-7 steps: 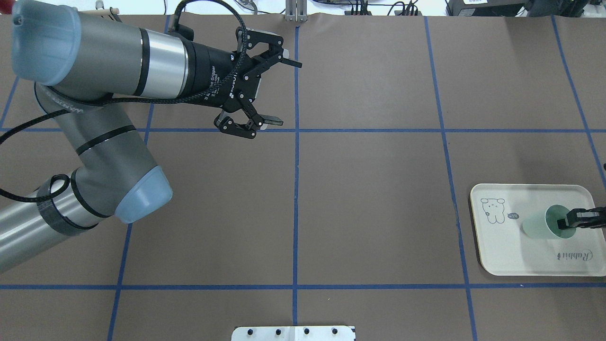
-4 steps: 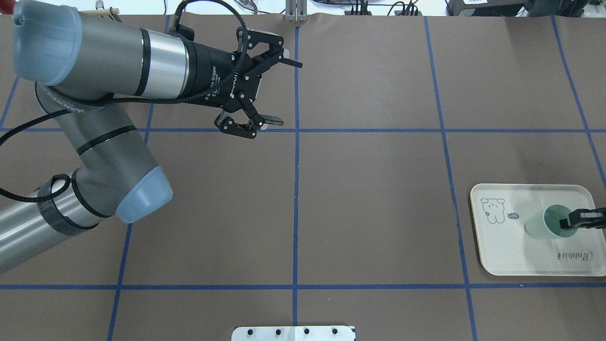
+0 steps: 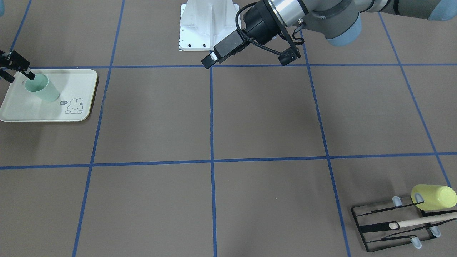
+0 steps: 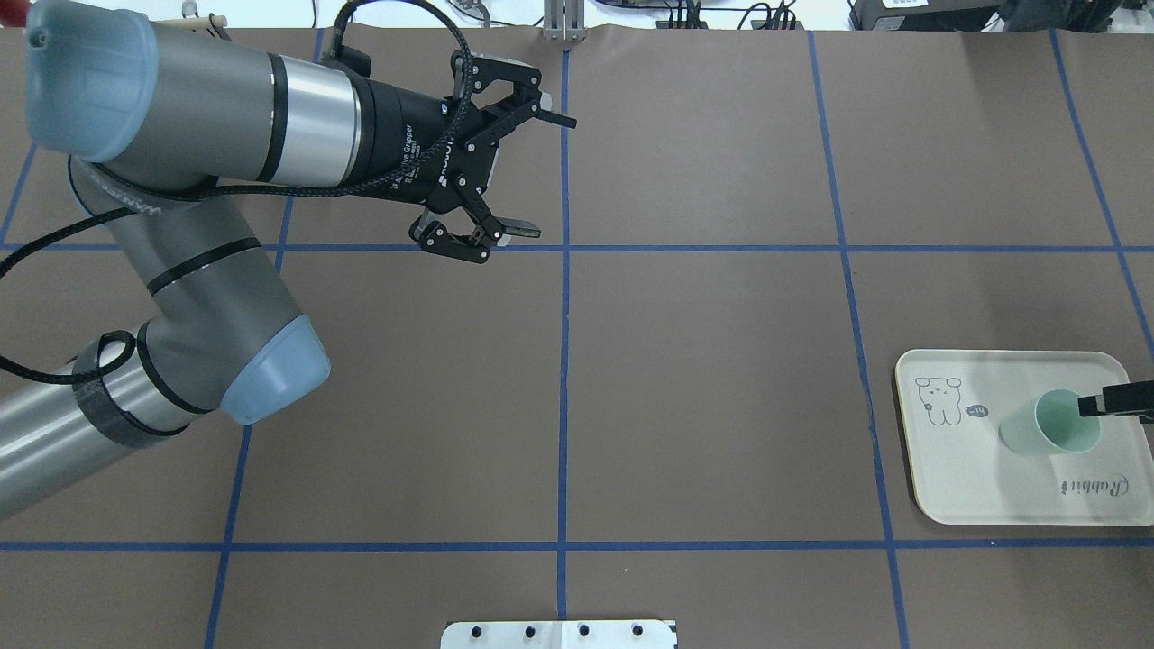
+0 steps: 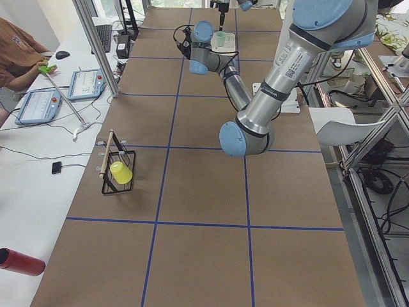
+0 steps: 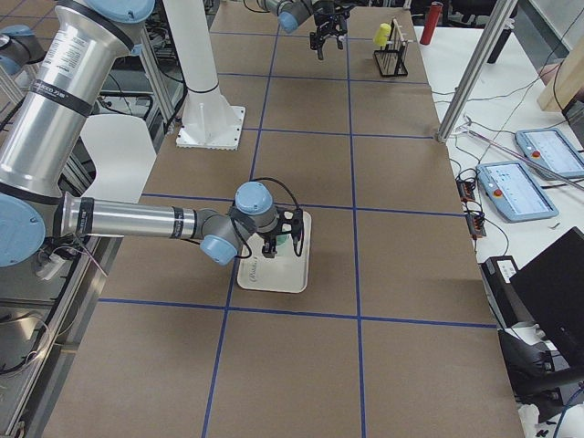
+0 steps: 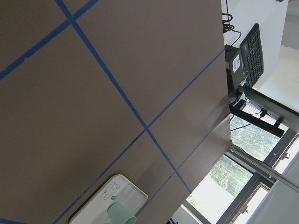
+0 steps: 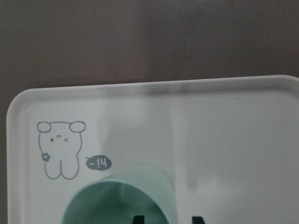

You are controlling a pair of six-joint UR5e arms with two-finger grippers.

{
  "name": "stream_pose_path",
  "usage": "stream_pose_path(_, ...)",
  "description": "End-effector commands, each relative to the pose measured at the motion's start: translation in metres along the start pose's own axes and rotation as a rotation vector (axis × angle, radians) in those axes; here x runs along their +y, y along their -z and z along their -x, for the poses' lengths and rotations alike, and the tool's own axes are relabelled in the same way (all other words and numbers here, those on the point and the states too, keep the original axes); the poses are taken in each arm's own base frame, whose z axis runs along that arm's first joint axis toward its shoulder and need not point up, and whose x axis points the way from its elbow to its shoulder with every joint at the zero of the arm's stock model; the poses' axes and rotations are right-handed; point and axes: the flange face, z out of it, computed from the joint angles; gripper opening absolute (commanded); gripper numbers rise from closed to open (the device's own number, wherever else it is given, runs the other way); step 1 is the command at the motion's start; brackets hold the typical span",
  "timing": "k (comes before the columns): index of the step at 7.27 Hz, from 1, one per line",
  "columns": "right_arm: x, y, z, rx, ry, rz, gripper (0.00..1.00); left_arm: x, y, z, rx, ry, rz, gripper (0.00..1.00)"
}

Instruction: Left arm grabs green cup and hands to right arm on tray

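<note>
The right pincer [image 8: 167,218] is open. In the right wrist view its two fingertips stand apart at the bottom edge, both raised above the green cup [image 4: 1050,431], clear of its rim. No clamping contact on the wall is visible. In the overhead view only one black finger enters from the right edge, ending over the cup's rim.

The green cup stands mouth up on the tray [image 4: 956,469], in the half away from the bunny drawing and next to the "Rabbit" script. The tray lies flat on the table [image 4: 721,361], near the right edge of the overhead view.

The left pincer [image 4: 541,176] is open wide and holds nothing. It hangs above the table on the robot's left side, well apart from the tray, with the left arm [image 4: 207,117] stretched across behind it.

A yellow cup [image 3: 433,197] lies on a black wire rack [image 3: 389,225] at the table's far left corner.
</note>
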Motion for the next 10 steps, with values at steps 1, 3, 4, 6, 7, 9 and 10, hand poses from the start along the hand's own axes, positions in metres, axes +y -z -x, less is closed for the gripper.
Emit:
stream_pose_path(1,-0.013,0.037,0.004,-0.046,-0.023,-0.073,1.00,-0.018,-0.003,0.003,-0.032,-0.084,-0.039,1.00)
stream_pose_path(3,-0.055,0.058,0.008,-0.019,0.028,-0.143,1.00,-0.059,0.014,0.003,-0.222,-0.244,-0.148,1.00)
stream_pose_path(4,-0.081,0.069,0.003,0.025,0.072,-0.129,1.00,-0.092,0.056,0.011,-0.264,-0.310,-0.215,1.00)
stream_pose_path(6,-0.128,0.094,0.006,0.087,0.119,-0.124,1.00,-0.164,0.128,0.031,-0.409,-0.521,-0.320,1.00)
stream_pose_path(7,-0.146,0.096,0.010,0.109,0.135,-0.104,1.00,-0.198,0.159,0.037,-0.515,-0.650,-0.356,1.00)
stream_pose_path(9,-0.161,0.111,-0.005,0.156,0.170,-0.067,1.00,-0.271,0.243,0.079,-0.770,-0.898,-0.351,1.00)
stream_pose_path(10,-0.163,0.114,-0.010,0.168,0.186,-0.050,1.00,-0.301,0.295,0.111,-0.854,-0.994,-0.329,1.00)
